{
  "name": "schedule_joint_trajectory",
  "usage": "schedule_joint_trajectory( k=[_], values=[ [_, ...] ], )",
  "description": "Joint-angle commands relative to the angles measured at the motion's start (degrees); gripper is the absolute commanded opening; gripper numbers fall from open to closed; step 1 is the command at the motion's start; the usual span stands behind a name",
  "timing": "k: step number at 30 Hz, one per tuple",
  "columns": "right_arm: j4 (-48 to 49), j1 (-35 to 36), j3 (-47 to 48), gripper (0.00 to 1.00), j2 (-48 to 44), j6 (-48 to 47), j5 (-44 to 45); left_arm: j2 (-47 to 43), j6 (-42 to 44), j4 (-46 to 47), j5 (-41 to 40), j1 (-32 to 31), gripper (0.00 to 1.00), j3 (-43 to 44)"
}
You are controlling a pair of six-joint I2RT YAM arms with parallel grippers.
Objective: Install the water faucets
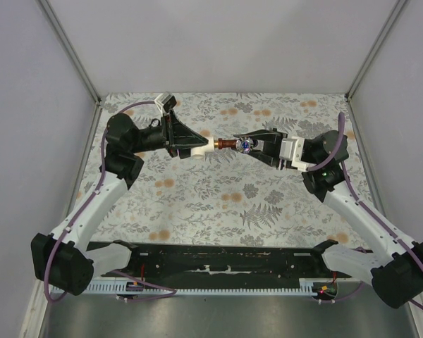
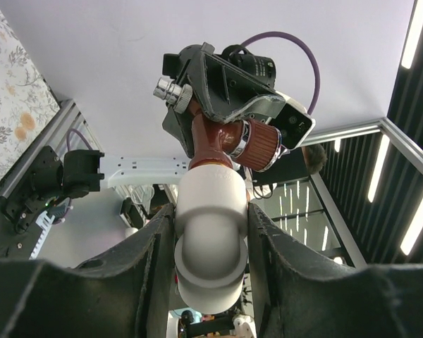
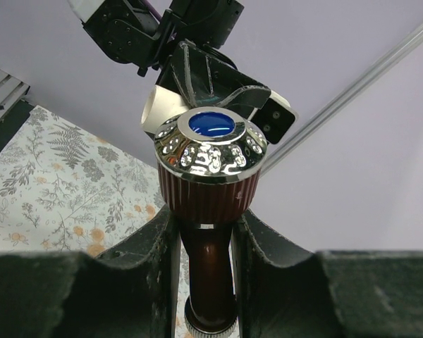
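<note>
Faucet [image 1: 228,144] touching white fitting [image 1: 197,148] midair, far from table [image 1: 218,211] edges.

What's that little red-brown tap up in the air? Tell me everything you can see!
The tap is small and glossy dark red-brown, with a ribbed knob topped by a shiny silvery cap and a blue centre, plus a short spout with a silvery tip. It is held above the flowery table, lying roughly level. The right pincer is shut on its stem. Its other end meets the mouth of the white pipe fitting, which the left pincer grips.
</note>
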Motion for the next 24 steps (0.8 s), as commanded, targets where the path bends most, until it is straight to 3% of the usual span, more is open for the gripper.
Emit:
schedule_joint_trajectory(
  k=[1,13,24],
  values=[
    [1.79,0.83,2.38,0.00,-0.14,-0.42,-0.88,-0.16,-2.00,-0.38,2.23,-1.67,0.02,3.09],
    [-19.46,1.53,6.24,0.00,-1.90,-17.28,-2.99,0.80,-3.93,-0.55,6.71,-1.76,0.02,5.63],
    [-27.92,1.80,9.85,0.00,-0.84,-27.93,-1.33,2.82,-6.13,-0.46,6.71,-1.67,0.02,7.30]
  ],
)
